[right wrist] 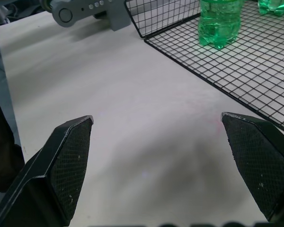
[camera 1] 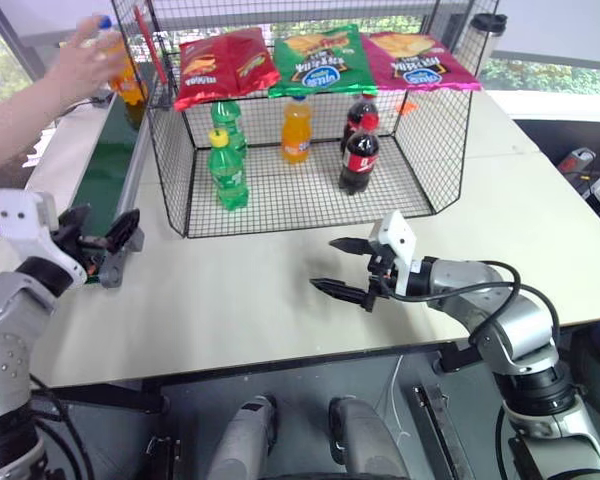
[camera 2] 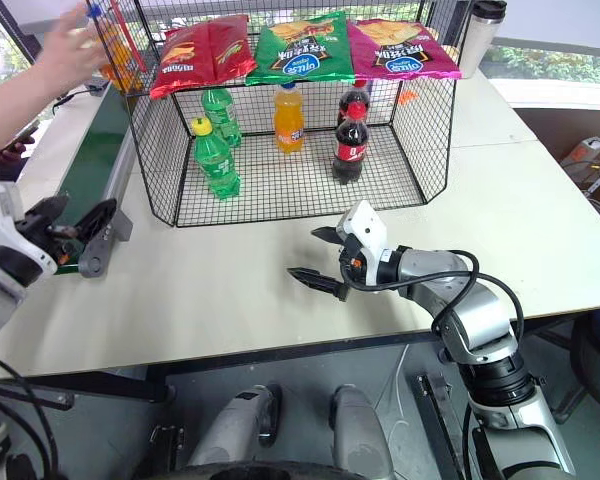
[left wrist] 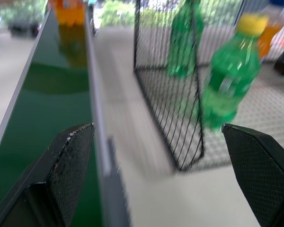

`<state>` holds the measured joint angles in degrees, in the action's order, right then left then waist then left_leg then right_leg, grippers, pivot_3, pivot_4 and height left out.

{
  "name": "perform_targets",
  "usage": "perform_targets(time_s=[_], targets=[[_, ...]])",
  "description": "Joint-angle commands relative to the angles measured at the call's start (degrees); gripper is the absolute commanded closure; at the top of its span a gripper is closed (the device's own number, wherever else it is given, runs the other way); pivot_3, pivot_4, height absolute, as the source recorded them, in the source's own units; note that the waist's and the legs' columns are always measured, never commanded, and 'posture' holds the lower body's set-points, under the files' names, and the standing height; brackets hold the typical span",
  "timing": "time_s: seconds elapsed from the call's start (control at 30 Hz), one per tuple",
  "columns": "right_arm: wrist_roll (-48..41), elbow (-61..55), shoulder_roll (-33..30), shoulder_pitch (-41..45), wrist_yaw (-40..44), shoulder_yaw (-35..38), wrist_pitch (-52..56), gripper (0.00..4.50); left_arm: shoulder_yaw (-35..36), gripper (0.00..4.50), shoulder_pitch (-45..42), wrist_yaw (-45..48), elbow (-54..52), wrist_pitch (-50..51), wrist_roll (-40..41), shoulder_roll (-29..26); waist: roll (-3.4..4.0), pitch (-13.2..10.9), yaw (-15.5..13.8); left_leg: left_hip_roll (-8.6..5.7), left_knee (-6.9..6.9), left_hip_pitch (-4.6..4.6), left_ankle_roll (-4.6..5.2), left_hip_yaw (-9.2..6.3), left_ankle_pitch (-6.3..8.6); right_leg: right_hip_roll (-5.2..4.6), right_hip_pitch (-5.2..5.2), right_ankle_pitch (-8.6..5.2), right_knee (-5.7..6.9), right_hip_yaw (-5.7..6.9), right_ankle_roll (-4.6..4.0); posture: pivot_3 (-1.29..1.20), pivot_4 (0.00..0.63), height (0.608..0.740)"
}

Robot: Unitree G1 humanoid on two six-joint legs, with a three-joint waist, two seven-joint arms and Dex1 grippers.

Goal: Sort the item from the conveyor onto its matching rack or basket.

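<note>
Bottle [camera 1: 123,70] is being set on the belt [camera 1: 105,170] by a person's hand [camera 1: 80,62]; left gripper [camera 1: 100,240], jaws gaping, should be waiting until it arrives upright.

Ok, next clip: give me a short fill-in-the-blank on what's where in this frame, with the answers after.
1. A person's hand holds the orange soda bottle over the far end of the ____.
2. Three chip bags lie on the cage top shelf; the middle bag is ____.
3. Both the left claw and the right claw have their fingers ____.
4. The bottle with the yellow cap standing in the cage is ____.

Missing words: conveyor; green; open; green
</note>
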<state>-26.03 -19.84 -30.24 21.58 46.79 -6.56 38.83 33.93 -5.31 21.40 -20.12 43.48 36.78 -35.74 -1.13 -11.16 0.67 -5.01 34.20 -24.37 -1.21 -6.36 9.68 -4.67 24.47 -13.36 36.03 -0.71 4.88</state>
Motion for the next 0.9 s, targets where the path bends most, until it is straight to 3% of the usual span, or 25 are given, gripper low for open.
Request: perform_targets(time_s=[0.03,0.9], targets=[[-1.61,-3.09,0.51,2.55,0.57,0.34,-0.88,0.03,4.24,0.00,-0.19,-1.37,0.07,-0.32,0.91,-0.84,0.00,0.00,-0.03,0.00,0.00,0.00,0.00,0.00,0.00,0.00,0.00,0.00,0.00,0.00,0.00,0.00,0.150,0.739],[-2.69,-7.10,-1.52,8.84,6.49,-4.32,-1.42,0.03,5.08,0.00,1.93,-2.20,6.70,-4.95,-3.41,-0.98,0.00,0.00,-0.07,0.00,-0.03,-0.03,-0.02,0.00,0.02,-0.05,0.03,0.00,-0.07,-0.01,-0.01,0.00,0.150,0.739]])
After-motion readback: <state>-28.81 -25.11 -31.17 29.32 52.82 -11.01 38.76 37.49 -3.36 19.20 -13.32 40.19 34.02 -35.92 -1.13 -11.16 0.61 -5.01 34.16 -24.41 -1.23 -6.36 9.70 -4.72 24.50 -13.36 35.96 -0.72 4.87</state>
